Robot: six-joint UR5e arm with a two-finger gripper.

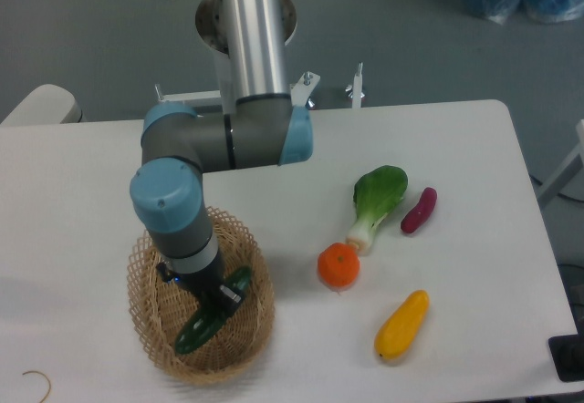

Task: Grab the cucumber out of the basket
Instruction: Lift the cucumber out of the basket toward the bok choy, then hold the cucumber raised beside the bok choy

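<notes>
The wicker basket (248,239) stands near the table's front left. The dark green cucumber (194,333) lies slantwise inside it, its lower end towards the front left and its upper end (241,282) by the right rim. My gripper (217,304) reaches down into the basket and sits right over the cucumber's middle. The wrist and gripper body hide the fingertips, so I cannot tell whether the fingers are open or closed on the cucumber.
On the table to the right lie a bok choy (377,201), a purple eggplant (419,210), an orange (338,265) and a yellow squash (401,325). A thin loop of string (36,382) lies at the front left edge. A dark object (568,358) sits at the front right corner.
</notes>
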